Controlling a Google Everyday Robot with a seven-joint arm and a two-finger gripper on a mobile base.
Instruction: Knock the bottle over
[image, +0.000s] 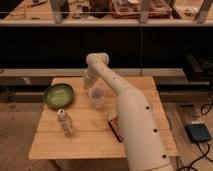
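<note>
One beige ridged plastic bottle (65, 123) is noted upright front-left on the wooden worktop (90, 142), well apart from the end effector (88, 82) at the back edge (state cannot be told); a sideways push near its cap is advised.

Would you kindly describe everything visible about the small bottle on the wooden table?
The bottle is small, pale beige and plastic-looking, with a bumpy body, narrow neck and whitish cap. It stands upright on the wooden table, front left, in front of the green bowl. Only the table touches it; the pincer hangs apart, behind the cup.
</note>
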